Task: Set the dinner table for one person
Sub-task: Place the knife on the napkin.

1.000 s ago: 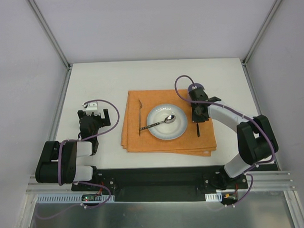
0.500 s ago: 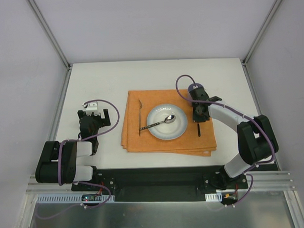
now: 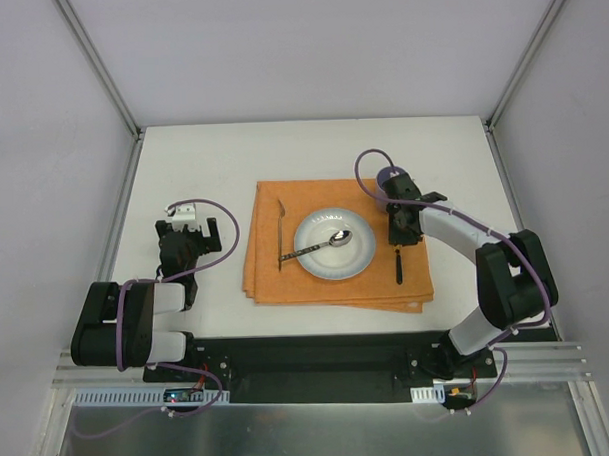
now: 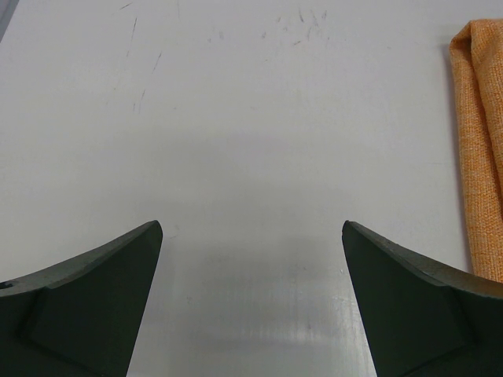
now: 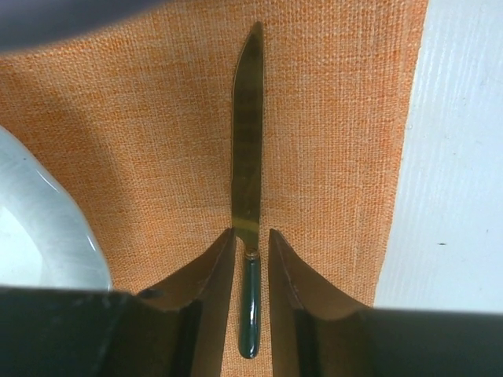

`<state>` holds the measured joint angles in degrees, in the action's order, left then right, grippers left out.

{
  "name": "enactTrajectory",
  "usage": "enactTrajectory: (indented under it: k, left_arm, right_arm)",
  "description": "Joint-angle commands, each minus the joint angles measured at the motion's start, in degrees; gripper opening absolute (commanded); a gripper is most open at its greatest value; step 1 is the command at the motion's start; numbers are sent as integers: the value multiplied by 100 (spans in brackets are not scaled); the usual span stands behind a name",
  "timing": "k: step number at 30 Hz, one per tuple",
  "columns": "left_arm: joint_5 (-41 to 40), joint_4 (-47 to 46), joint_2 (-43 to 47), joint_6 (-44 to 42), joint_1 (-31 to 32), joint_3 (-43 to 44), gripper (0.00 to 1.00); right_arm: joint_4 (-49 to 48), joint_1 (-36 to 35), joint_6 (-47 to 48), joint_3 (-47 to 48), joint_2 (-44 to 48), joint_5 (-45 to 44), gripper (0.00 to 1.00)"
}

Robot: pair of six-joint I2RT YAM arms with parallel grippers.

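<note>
Dinner table (image 3: 202,162) fills most of the top view, white and flat, with the setting laid near its middle. Your right gripper (image 5: 250,236) sits low over the knife (image 5: 247,157), jaws slightly apart, a thin gap each side of the dark handle, so nothing is clamped. The knife lies flat on the orange placemat (image 5: 330,118), blade pointing far, just right of the plate (image 5: 39,212). Your left gripper (image 4: 251,228) is spread wide over bare table, holding nothing, well left of the placemat. Progress, as I judge it: placemat down, plate (image 3: 363,254) centred on it, knife (image 3: 397,267) on the right, a slim utensil (image 3: 282,234) on the left that is likely a fork but too small to confirm. The spoon (image 3: 325,244) lies with its bowl in the plate and its handle out over the left rim; you may want it beside the knife. A purple cup is in view at the placemat's far right corner, partly behind the right gripper. Only the right wrist view shows the jaw gap around the handle; from the top, the right gripper (image 3: 398,243) hides it. Only the top view gives the full layout, including spoon and fork-side utensil. The left wrist view adds only scuffed tabletop and the placemat's left edge.
</note>
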<state>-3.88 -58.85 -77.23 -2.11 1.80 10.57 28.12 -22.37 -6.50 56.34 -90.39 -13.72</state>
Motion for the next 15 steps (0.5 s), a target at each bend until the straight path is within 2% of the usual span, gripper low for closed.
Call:
enactTrajectory:
  k: [1, 7, 10, 15]
  left_arm:
    - [124, -285, 94, 88, -31, 68, 99]
    - [124, -285, 103, 88, -31, 68, 99]
    - [124, -285, 86, 88, -31, 68, 99]
    - [124, -285, 94, 88, -31, 68, 99]
  right_arm:
    - [238, 31, 61, -26, 354, 18, 25]
    - [702, 5, -175, 70, 977, 71, 24]
    - [1001, -337, -299, 184, 1373, -341, 22]
    - [1467, -1444, -852, 316, 2507, -1211, 20]
